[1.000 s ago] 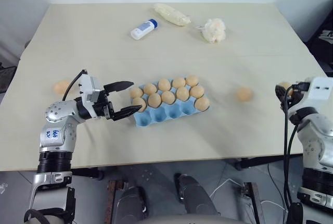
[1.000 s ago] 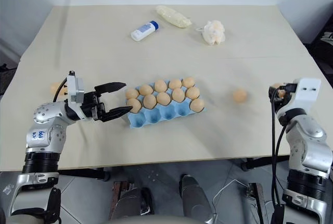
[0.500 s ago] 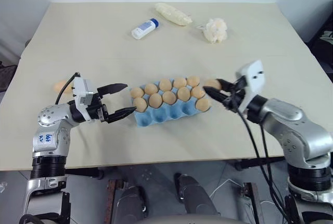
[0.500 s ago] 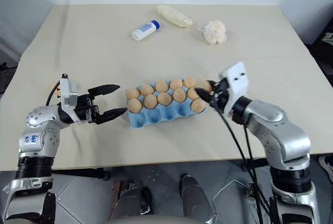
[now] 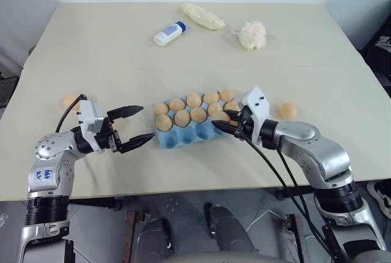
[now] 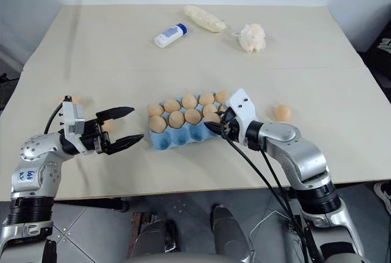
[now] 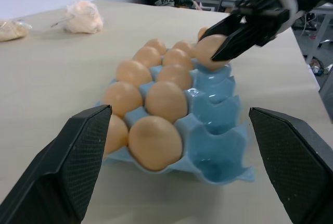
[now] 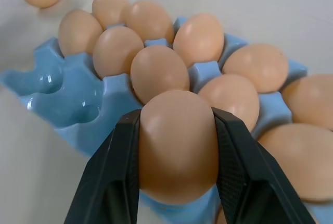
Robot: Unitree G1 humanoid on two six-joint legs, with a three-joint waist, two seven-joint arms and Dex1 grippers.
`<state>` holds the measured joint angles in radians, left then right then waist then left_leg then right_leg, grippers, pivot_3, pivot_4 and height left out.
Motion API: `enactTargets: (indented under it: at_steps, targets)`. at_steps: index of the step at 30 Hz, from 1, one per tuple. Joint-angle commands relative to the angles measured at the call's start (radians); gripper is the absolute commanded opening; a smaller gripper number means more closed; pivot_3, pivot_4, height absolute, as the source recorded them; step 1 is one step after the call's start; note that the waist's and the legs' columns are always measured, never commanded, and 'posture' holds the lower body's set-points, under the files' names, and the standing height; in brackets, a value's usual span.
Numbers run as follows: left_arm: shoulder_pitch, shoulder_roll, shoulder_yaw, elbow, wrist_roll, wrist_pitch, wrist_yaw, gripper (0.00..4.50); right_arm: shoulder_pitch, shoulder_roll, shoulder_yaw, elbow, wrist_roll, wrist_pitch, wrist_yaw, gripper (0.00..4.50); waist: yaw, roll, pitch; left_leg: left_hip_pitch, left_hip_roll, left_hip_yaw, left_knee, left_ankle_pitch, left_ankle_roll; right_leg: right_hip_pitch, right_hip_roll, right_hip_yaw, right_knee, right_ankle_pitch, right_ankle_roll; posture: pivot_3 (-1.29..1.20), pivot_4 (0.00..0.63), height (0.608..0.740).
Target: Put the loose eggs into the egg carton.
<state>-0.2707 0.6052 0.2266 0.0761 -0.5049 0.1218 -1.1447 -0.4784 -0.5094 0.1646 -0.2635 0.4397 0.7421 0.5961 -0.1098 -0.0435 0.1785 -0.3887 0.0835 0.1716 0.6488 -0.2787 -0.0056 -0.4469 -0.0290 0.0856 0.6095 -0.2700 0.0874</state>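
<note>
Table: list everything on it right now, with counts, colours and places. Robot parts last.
table: one, beige, under everything
carton: one, light blue, centre
eggs in carton: at least ten, tan, filling the two far rows
held egg: one, tan, over the near row
loose eggs: three, tan, two left and one right of carton
bottle: one, white with blue cap, far side
bag: one, cream, far side
fluffy lump: one, pale, far side
left gripper: jaws open, left of carton
right gripper: jaws shut on held egg

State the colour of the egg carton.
Light blue; the egg carton shows best in the left wrist view.
</note>
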Motion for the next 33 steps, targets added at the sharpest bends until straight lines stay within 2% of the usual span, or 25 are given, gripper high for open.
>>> enactTargets:
  at_steps: [1,7,14,18,25,30,33]
  targets:
    - [0.007,0.015,0.028,-0.049,-0.026,0.001,0.014,4.5,-0.023,0.004,0.004,-0.011,-0.013,-0.013,0.024,2.41,0.0,0.0,0.0,0.0,0.0,0.0,0.0,0.0,0.0,0.0,0.0,0.0,0.0,0.0,0.0,0.0,0.15,0.74]
    - [0.01,0.019,0.031,-0.053,-0.029,0.007,0.021,4.5,-0.024,-0.007,-0.004,-0.056,0.0,0.025,0.044,4.47,0.0,0.0,0.0,0.0,0.0,0.0,0.0,0.0,0.0,0.0,0.0,0.0,0.0,0.0,0.0,0.0,0.15,0.74]
    - [-0.009,0.02,0.024,-0.035,-0.027,0.007,0.015,4.5,-0.017,-0.047,-0.065,-0.112,0.023,0.04,0.069,4.47,0.001,0.0,0.0,0.0,0.0,0.0,0.0,0.0,-0.001,0.0,0.0,0.0,0.0,-0.001,-0.002,0.0,0.15,0.74]
    - [-0.021,0.02,0.021,-0.021,-0.025,0.005,0.009,4.5,0.027,-0.103,-0.186,-0.143,0.069,0.019,0.107,4.47,0.006,0.0,0.0,0.0,0.0,0.0,-0.001,0.0,-0.001,0.0,0.0,0.0,-0.001,-0.001,-0.002,0.0,0.15,0.74]
    - [-0.047,0.022,0.016,0.026,-0.017,-0.006,-0.01,4.5,0.257,-0.198,-0.439,-0.173,0.116,-0.126,0.22,4.47,0.027,0.0,0.0,0.0,0.0,0.0,-0.001,-0.002,0.0,0.0,0.001,0.0,-0.003,-0.001,-0.002,0.0,0.15,0.74]
    - [-0.066,0.018,0.01,0.057,-0.013,-0.017,-0.018,4.5,0.399,-0.205,-0.561,-0.119,0.116,-0.269,0.294,4.47,0.028,-0.001,0.0,0.0,0.0,0.0,0.0,-0.002,0.0,0.001,0.001,0.0,-0.004,0.0,0.0,0.0,0.15,0.74]
    - [-0.08,0.013,0.006,0.073,-0.014,-0.023,-0.021,4.5,0.508,-0.217,-0.632,-0.082,0.126,-0.287,0.337,4.47,0.027,-0.001,-0.001,0.001,0.0,0.001,0.001,-0.001,0.001,0.002,0.001,0.001,-0.003,0.0,0.0,0.0,0.15,0.74]
